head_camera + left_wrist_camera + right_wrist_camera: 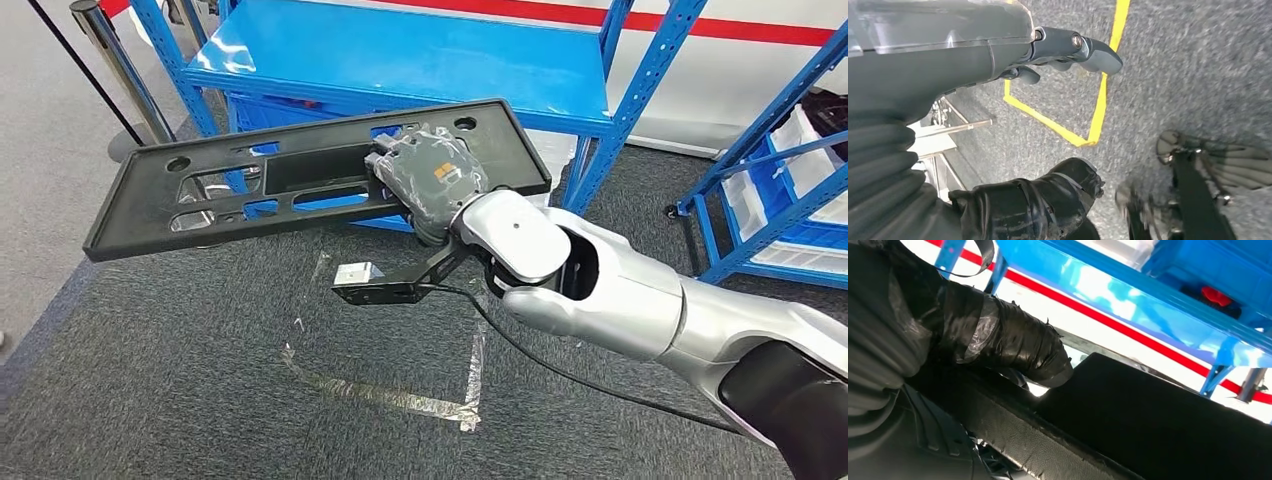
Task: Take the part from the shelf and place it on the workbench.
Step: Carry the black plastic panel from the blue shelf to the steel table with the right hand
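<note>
The part point(230, 190) is a long flat black plastic panel with slots and round holes. It hangs level in the air in front of the blue shelf point(400, 50), over the carpet. My right hand point(435, 180) grips it near its right end, fingers on top. In the right wrist view the black-taped thumb point(1013, 347) presses against the edge of the part point(1158, 420), with the shelf's blue beam point(1148, 295) behind. My left hand point(948, 65) hangs over the floor, its fingers point(1088, 47) and thumb point(1048, 195) apart and holding nothing.
A second blue rack point(780, 170) with white bins stands at the right. A metal stanchion post point(110, 60) is at the far left. Clear tape point(400, 400) marks a square on the grey carpet below the part. Yellow tape lines point(1098, 100) cross the floor under my left hand.
</note>
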Robot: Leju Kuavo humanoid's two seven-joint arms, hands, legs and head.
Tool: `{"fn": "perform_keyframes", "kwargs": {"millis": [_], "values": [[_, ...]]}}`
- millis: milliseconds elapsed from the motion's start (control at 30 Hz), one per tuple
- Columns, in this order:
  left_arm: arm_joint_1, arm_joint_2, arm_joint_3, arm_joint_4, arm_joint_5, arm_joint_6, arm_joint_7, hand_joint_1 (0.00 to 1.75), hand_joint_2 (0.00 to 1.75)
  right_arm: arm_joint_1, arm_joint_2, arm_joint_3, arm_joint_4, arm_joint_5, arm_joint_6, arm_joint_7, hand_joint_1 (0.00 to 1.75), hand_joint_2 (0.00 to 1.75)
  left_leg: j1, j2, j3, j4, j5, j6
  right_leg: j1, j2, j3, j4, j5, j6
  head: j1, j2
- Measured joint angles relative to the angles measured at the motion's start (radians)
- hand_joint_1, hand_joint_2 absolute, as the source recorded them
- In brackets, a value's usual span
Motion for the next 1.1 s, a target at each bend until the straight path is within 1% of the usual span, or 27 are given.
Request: {"fn": "perform_keyframes", "kwargs": {"millis": [33,67,133,167,200,233,267,300,333,367,400,433,467,500,533,567,600,667,700,767,833,867,900,933,1000,1033,1100], "values": [[0.000,-0.001,0.000,0.000,0.000,0.000,-0.001,0.00,1.75,0.000,0.000,0.000,0.000,0.000,0.000,0.000,1.75,1.75,0.002,0.000,-0.003,-0.005,0.012,-0.004,0.006,0.001,0.038,-0.061,-0.011,-0.004,0.000,0.000],[0.001,-0.002,0.000,0.000,0.000,0.000,-0.001,0.00,1.75,-0.001,0.000,0.000,0.000,0.000,0.000,0.000,1.75,1.75,0.005,-0.001,-0.004,-0.015,0.026,-0.010,0.011,0.001,0.057,-0.101,-0.020,-0.007,0.002,0.000],[0.003,-0.001,0.000,0.000,0.000,0.000,-0.002,0.00,1.75,-0.001,0.000,0.000,0.000,0.000,0.000,0.000,1.75,1.75,0.010,-0.001,-0.005,-0.038,0.051,-0.022,0.013,-0.002,0.051,-0.129,0.006,-0.006,0.006,0.000],[0.005,-0.001,0.000,0.000,0.001,0.000,-0.002,0.00,1.75,-0.001,-0.001,0.000,0.000,0.000,0.000,0.000,1.75,1.75,0.009,-0.001,-0.010,-0.041,0.042,-0.027,0.009,-0.004,0.045,-0.142,0.020,-0.009,0.007,0.000],[0.007,-0.001,0.000,0.000,0.002,0.000,-0.001,0.00,1.75,0.000,-0.001,0.000,0.001,0.000,0.000,0.000,1.75,1.75,0.009,-0.001,-0.018,-0.024,0.011,-0.030,0.004,-0.006,0.038,-0.153,0.036,-0.013,0.007,0.000],[0.009,-0.001,0.000,0.000,0.004,0.000,0.001,0.00,1.75,0.000,-0.001,0.000,0.001,0.000,0.000,0.000,1.75,1.75,0.009,0.000,-0.028,0.012,-0.038,-0.034,0.000,-0.008,0.028,-0.159,0.050,-0.016,0.006,0.000],[0.011,-0.001,0.000,0.000,0.007,0.001,0.003,0.00,1.75,0.001,-0.001,0.000,0.001,0.000,0.000,0.000,1.75,1.75,0.009,0.000,-0.039,0.067,-0.090,-0.037,0.000,-0.008,0.016,-0.160,0.060,-0.019,0.005,0.000],[0.012,-0.002,0.000,0.000,0.009,0.001,0.006,0.00,1.75,0.001,-0.001,0.000,0.001,0.001,0.000,0.000,1.75,1.75,0.009,0.000,-0.048,0.130,-0.126,-0.041,0.000,-0.009,0.003,-0.158,0.070,-0.021,0.005,0.000],[0.012,-0.002,0.000,0.000,0.010,0.002,0.007,0.00,1.75,0.001,-0.001,0.001,0.001,0.003,0.000,0.000,1.75,1.75,0.010,0.000,-0.053,0.188,-0.133,-0.045,0.000,-0.010,-0.012,-0.155,0.079,-0.020,0.004,0.000],[0.011,-0.001,0.000,0.000,0.010,0.002,0.008,0.00,1.75,0.001,0.000,0.001,0.001,0.006,0.000,-0.001,1.75,1.75,0.010,0.000,-0.051,0.227,-0.114,-0.049,0.000,-0.012,-0.027,-0.150,0.087,-0.019,0.004,0.000],[0.011,-0.001,0.000,0.000,0.010,0.002,0.008,0.00,1.75,0.001,0.000,0.001,0.001,0.010,0.000,-0.002,1.75,1.75,0.011,0.001,-0.037,0.239,-0.078,-0.052,-0.001,-0.015,-0.044,-0.143,0.094,-0.017,0.004,0.000],[0.010,-0.001,0.000,0.000,0.010,0.002,0.008,0.00,1.75,0.001,0.000,0.001,0.001,0.014,0.000,-0.004,1.75,1.75,0.011,0.006,-0.008,0.220,-0.045,-0.055,-0.002,-0.018,-0.062,-0.133,0.099,-0.014,0.004,0.000],[0.008,0.000,0.000,0.000,0.009,0.002,0.008,0.00,1.75,0.001,0.001,0.001,0.001,0.017,-0.001,-0.006,1.75,1.75,0.011,0.018,0.030,0.175,-0.041,-0.058,-0.003,-0.021,-0.077,-0.122,0.103,-0.010,0.004,0.000],[0.005,0.000,0.000,0.000,0.009,0.002,0.008,0.00,1.75,0.000,0.001,0.002,0.001,0.021,-0.001,-0.009,1.75,1.75,0.006,0.032,0.077,0.112,-0.059,-0.058,-0.002,-0.025,-0.089,-0.110,0.106,-0.006,0.004,0.000],[0.001,0.000,0.000,0.000,0.009,0.002,0.008,0.00,1.75,0.000,0.001,0.002,0.000,0.024,-0.002,-0.011,1.75,1.75,0.002,0.044,0.115,0.054,-0.090,-0.052,0.000,-0.030,-0.097,-0.100,0.108,-0.001,0.005,0.000],[-0.003,0.000,0.000,0.000,0.009,0.001,0.008,0.00,1.75,-0.001,0.001,0.002,0.000,0.027,-0.002,-0.012,1.75,1.75,-0.003,0.048,0.137,0.015,-0.120,-0.043,0.002,-0.037,-0.101,-0.095,0.111,0.003,0.006,0.000],[-0.005,0.000,0.000,0.000,0.008,0.000,0.008,0.00,1.75,-0.001,0.001,0.002,0.000,0.030,-0.002,-0.013,1.75,1.75,-0.006,0.044,0.148,-0.008,-0.131,-0.032,0.004,-0.045,-0.104,-0.092,0.114,0.008,0.008,0.000],[-0.007,-0.002,0.000,0.000,0.008,-0.001,0.007,0.00,1.75,-0.002,0.000,0.002,0.000,0.034,-0.002,-0.014,1.75,1.75,-0.003,0.029,0.141,-0.015,-0.123,-0.009,0.002,-0.048,-0.110,-0.085,0.111,0.020,0.009,0.000],[-0.006,-0.003,0.000,0.000,0.008,-0.001,0.007,0.00,1.75,-0.002,0.000,0.002,0.000,0.035,-0.002,-0.014,1.75,1.75,-0.001,0.023,0.136,-0.018,-0.116,0.000,0.001,-0.040,-0.119,-0.067,0.093,0.026,0.010,0.000],[-0.004,-0.004,0.000,0.000,0.008,-0.002,0.007,0.00,1.75,-0.001,0.000,0.002,0.000,0.036,-0.002,-0.014,1.75,1.75,0.000,0.012,0.123,-0.020,-0.101,0.014,-0.003,-0.014,-0.156,0.027,0.022,0.034,0.012,0.000],[-0.002,-0.004,0.000,0.000,0.008,-0.001,0.007,0.00,1.75,0.001,0.000,0.002,0.000,0.036,-0.002,-0.014,1.75,1.75,0.000,-0.002,0.107,-0.019,-0.088,0.021,-0.004,-0.006,-0.196,0.149,-0.042,0.036,0.013,0.000],[-0.002,-0.004,0.000,0.000,0.008,-0.001,0.007,0.00,1.75,0.003,0.000,0.002,0.000,0.036,-0.002,-0.014,1.75,1.75,0.000,-0.011,0.100,-0.019,-0.083,0.020,-0.005,-0.005,-0.199,0.177,-0.049,0.035,0.013,0.000],[-0.002,-0.004,0.000,0.000,0.008,-0.001,0.007,0.00,1.75,0.005,0.000,0.002,0.000,0.036,-0.002,-0.014,1.75,1.75,0.000,-0.022,0.095,-0.019,-0.078,0.019,-0.006,-0.004,-0.185,0.170,-0.040,0.033,0.014,0.000],[-0.002,-0.004,0.000,0.000,0.008,-0.001,0.007,0.00,1.75,0.006,0.000,0.002,0.000,0.036,-0.002,-0.014,1.75,1.75,0.000,-0.032,0.091,-0.018,-0.074,0.018,-0.007,0.000,-0.153,0.125,-0.016,0.029,0.014,0.000],[-0.002,-0.006,0.000,0.000,0.008,-0.001,0.007,0.00,1.75,0.006,0.000,0.002,0.000,0.037,-0.002,-0.014,1.75,1.75,-0.001,-0.050,0.084,-0.017,-0.067,0.011,-0.007,0.030,-0.071,-0.009,0.029,0.017,0.013,0.000],[-0.002,-0.007,0.000,0.000,0.008,-0.001,0.008,0.00,1.75,0.005,0.000,0.002,0.000,0.038,-0.002,-0.014,1.75,1.75,-0.001,-0.059,0.079,-0.016,-0.063,0.006,-0.007,0.044,-0.043,-0.060,0.040,0.013,0.014,0.000],[-0.001,-0.008,0.000,0.000,0.007,0.000,0.010,0.00,1.75,0.006,0.000,0.002,-0.001,0.040,-0.002,-0.017,1.75,1.75,0.001,-0.073,0.068,-0.017,-0.054,-0.007,-0.003,0.051,-0.026,-0.093,0.041,0.009,0.015,0.000]]}}
